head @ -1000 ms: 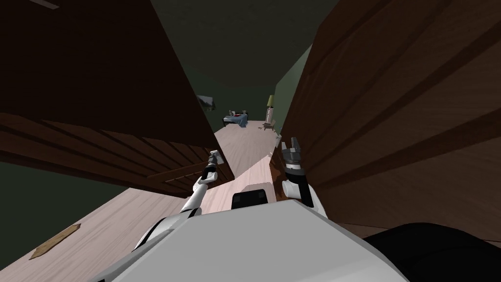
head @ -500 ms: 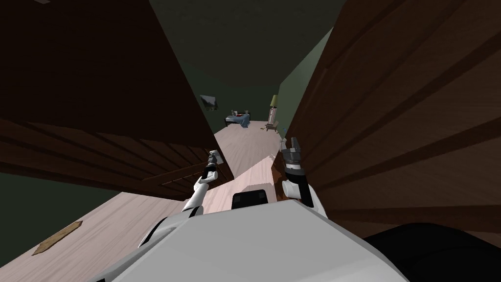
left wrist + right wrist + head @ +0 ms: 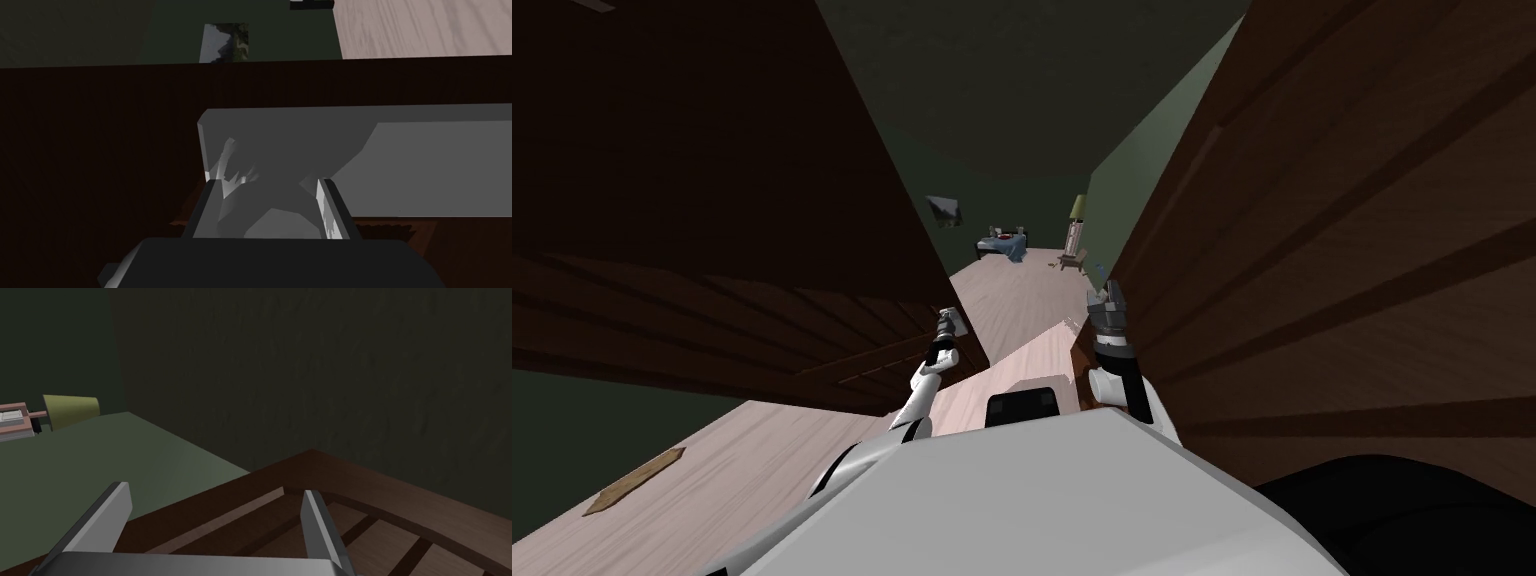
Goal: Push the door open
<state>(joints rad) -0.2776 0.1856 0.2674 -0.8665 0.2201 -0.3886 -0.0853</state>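
Partly done: the twelve o'clock gap beside the dark brown panelled wooden door [image 3: 742, 200] needs widening. Left end effector [image 3: 266, 182] clamps its grey lever handle [image 3: 425, 165]; right end effector [image 3: 215, 489] spread, empty.

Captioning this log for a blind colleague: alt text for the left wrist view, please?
The left hand is closed on the neck of a grey lever handle mounted on a dark brown door. Past the door's edge show a dark green wall with a small picture and pale wood floor.
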